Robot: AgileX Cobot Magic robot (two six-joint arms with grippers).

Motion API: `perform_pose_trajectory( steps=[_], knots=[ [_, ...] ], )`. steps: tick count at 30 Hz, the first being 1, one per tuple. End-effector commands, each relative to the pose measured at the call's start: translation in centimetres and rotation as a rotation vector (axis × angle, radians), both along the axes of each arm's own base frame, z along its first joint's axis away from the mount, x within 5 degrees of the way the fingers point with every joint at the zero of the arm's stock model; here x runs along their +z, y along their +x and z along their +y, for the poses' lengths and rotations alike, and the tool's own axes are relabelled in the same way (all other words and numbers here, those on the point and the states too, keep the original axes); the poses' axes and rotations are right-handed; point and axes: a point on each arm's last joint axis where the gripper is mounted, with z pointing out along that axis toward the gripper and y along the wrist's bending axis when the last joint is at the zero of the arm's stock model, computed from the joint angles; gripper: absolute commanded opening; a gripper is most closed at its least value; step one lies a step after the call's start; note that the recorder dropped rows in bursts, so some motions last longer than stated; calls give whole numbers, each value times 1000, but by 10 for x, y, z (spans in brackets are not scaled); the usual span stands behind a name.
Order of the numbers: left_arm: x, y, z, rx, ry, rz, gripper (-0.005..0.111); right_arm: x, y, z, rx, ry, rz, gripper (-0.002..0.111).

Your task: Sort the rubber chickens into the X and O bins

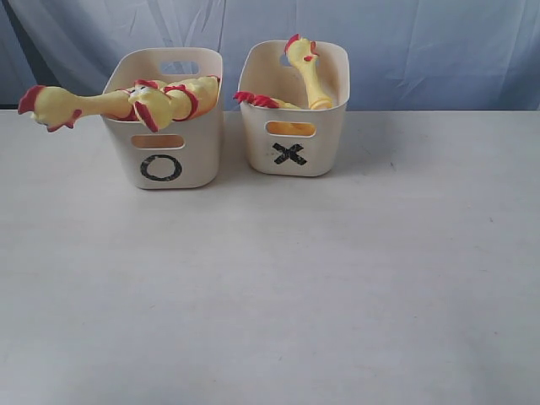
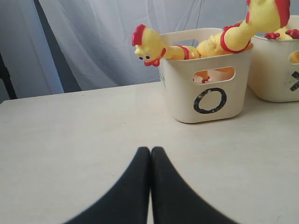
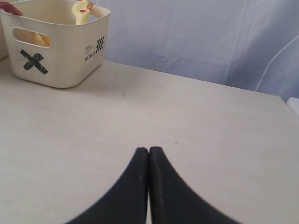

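Observation:
The O bin (image 1: 169,152) (image 2: 212,95) stands at the back left of the table. Two long rubber chickens lie in it: one neck and head (image 1: 51,105) (image 2: 149,45) hang out over its left rim, the other chicken (image 1: 173,97) curls on top. The X bin (image 1: 295,143) (image 3: 51,56) beside it holds a shorter chicken (image 1: 305,72) standing head up and another (image 1: 257,100) showing red feet. Neither gripper shows in the exterior view. My left gripper (image 2: 150,150) is shut and empty, high over the table before the O bin. My right gripper (image 3: 148,150) is shut and empty too.
A pale blue cloth backdrop (image 1: 422,42) hangs behind the table. The cream tabletop (image 1: 278,295) spreads in front of both bins. The table's right edge (image 3: 287,100) shows in the right wrist view.

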Motion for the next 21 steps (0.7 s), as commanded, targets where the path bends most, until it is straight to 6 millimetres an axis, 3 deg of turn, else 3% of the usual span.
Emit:
perform_pose_trajectory(
  steps=[1, 7, 21],
  knots=[
    [0, 0, 1, 6, 35, -20, 0, 1, 0, 0, -6, 2, -14, -1],
    [0, 0, 1, 8, 26, -21, 0, 1, 0, 0, -34, 161, -4, -1],
    [1, 0, 1, 14, -11, -26, 0, 1, 0, 0, -34, 163, 2, -1]
  ],
)
